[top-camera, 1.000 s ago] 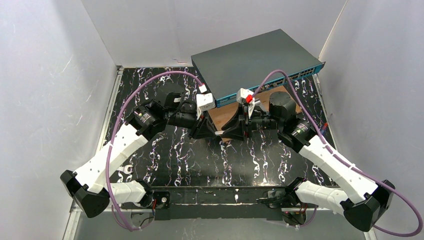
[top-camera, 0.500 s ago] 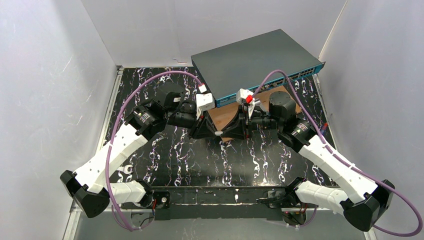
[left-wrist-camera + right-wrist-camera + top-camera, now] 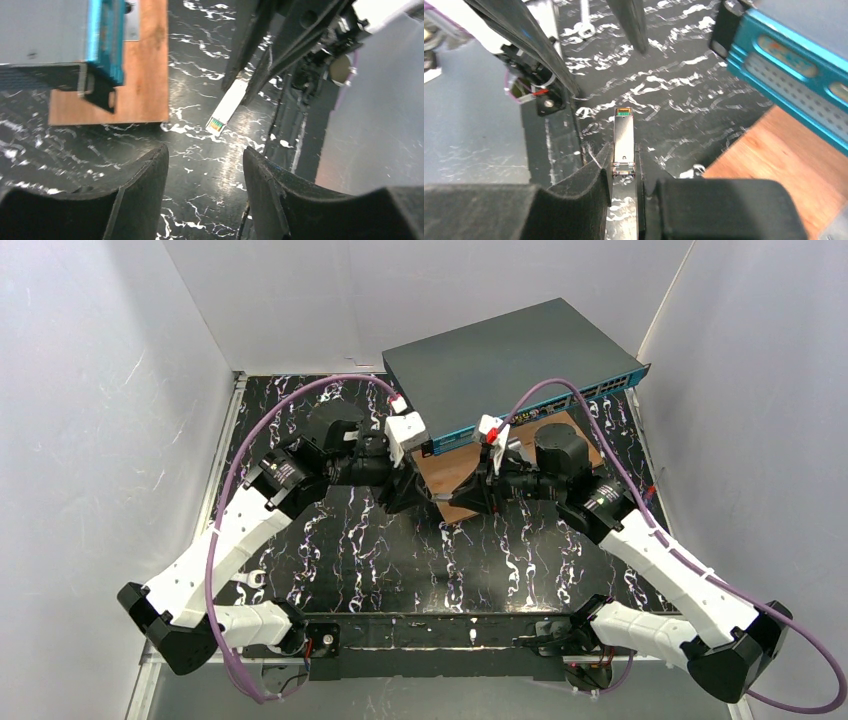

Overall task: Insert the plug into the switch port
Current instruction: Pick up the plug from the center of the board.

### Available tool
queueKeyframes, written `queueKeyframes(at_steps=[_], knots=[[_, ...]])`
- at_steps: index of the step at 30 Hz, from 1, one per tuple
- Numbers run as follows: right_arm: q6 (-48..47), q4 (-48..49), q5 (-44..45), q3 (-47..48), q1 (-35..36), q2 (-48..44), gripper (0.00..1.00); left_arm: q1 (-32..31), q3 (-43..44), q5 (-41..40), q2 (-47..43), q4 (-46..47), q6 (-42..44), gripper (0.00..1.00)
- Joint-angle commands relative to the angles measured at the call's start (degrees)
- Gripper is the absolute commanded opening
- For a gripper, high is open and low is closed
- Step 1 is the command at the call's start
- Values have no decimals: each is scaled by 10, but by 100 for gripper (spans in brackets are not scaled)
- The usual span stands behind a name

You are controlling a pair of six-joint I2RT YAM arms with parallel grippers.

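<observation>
The plug (image 3: 623,131) is a slim silver module with a green-and-gold tip, and my right gripper (image 3: 624,148) is shut on its rear half. The left wrist view shows the plug (image 3: 227,106) sticking out from the right gripper's fingers (image 3: 250,45) above the black mat. My left gripper (image 3: 205,160) stands open with nothing between its jaws, a short way back from the plug's tip. The switch (image 3: 500,360) is a flat dark grey box at the back. Its teal front strip (image 3: 789,75) lies to the right of the plug. Both grippers (image 3: 412,492) (image 3: 470,492) face each other in front of it.
A brown wooden board (image 3: 455,468) lies under the switch's front edge. A small wrench (image 3: 250,581) sits on the black marbled mat near the left arm. Purple cables (image 3: 300,405) arch over both arms. White walls enclose the table on three sides.
My left gripper has opened, let go of the plug and drawn back to the left. The right gripper closed on the plug and now holds it alone.
</observation>
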Motion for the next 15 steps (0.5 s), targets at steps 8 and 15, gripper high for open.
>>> queueKeyframes(at_steps=[8,15], knots=[[-33,-117,336,22,-1,-35,1,-1,82,-170,54,-51,-38,59],[-26,-127,476,8,-16,-48,1,5,105,-178,86,-38,-51,59]])
